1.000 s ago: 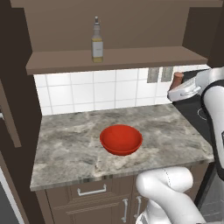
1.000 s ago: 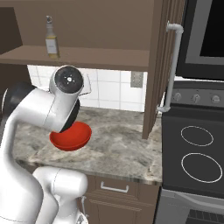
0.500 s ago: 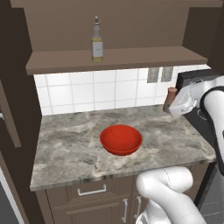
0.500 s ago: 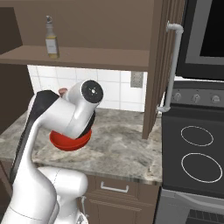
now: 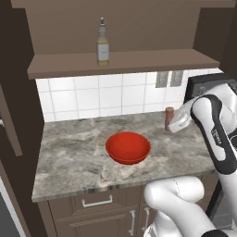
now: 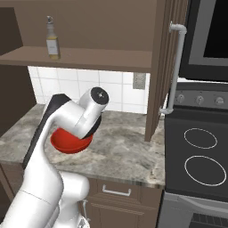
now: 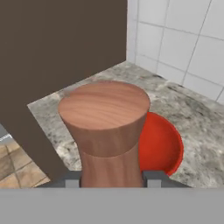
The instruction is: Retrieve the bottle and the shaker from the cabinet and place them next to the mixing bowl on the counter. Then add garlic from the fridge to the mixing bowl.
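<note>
A brown wooden shaker (image 7: 107,131) sits between my gripper's (image 7: 111,181) fingers, and the gripper is shut on it. In the left base view the shaker (image 5: 169,117) is low over the counter (image 5: 74,157), right of the red mixing bowl (image 5: 128,147), with my gripper (image 5: 173,122) at its side. The bowl (image 7: 162,146) lies just behind the shaker in the hand view. My arm hides part of the bowl (image 6: 67,143) in the right base view. The bottle (image 5: 102,45) of yellowish liquid stands upright on the cabinet shelf; it is also the bottle (image 6: 52,39) at the upper left of the right base view.
The cabinet's right door (image 6: 162,67) stands open beside the arm, its long handle (image 6: 177,67) facing the stove (image 6: 200,160). Another open door (image 5: 9,120) hangs at the counter's left end. White tiles with outlets (image 5: 167,78) back the counter. Drawers run below its front edge.
My arm has swung down from the upper right, bringing the shaker from shelf height to just over the counter right of the bowl. Bottle and bowl have not moved.
</note>
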Motion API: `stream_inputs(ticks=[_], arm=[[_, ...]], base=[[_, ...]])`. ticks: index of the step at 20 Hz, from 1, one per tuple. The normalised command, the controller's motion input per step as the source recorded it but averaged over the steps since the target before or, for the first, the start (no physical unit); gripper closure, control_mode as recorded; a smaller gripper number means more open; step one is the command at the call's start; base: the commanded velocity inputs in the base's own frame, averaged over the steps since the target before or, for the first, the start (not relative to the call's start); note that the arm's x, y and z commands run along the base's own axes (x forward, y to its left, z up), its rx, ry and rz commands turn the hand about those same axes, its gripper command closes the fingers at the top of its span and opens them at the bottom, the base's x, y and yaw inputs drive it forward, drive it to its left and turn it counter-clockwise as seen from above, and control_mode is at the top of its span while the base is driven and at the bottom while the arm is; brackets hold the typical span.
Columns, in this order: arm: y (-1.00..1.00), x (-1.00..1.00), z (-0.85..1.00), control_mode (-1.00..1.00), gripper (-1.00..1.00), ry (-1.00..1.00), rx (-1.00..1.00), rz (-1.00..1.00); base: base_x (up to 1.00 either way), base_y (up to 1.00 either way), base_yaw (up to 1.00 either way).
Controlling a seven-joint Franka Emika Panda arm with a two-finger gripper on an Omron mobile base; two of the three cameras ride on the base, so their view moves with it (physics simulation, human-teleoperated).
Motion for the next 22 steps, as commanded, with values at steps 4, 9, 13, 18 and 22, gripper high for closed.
stream_inputs(ticks=[4, 9, 13, 18, 22], arm=[[-0.02, 0.42, -0.65, -1.00, 1.00, 0.17, -0.05, 0.00], [-0.02, 0.30, -0.39, -1.00, 1.00, 0.11, 0.00, 0.00], [0.00, 0.29, -0.06, -1.00, 1.00, 0.04, 0.00, 0.00], [0.00, 0.46, -0.02, -1.00, 1.00, 0.01, 0.00, -0.01], [0.00, 0.57, -0.16, -1.00, 1.00, 0.00, 0.01, -0.02]], base=[[0.00, 0.00, 0.00], [0.00, 0.00, 0.00], [0.00, 0.00, 0.00], [0.00, 0.00, 0.00], [0.00, 0.00, 0.00]])
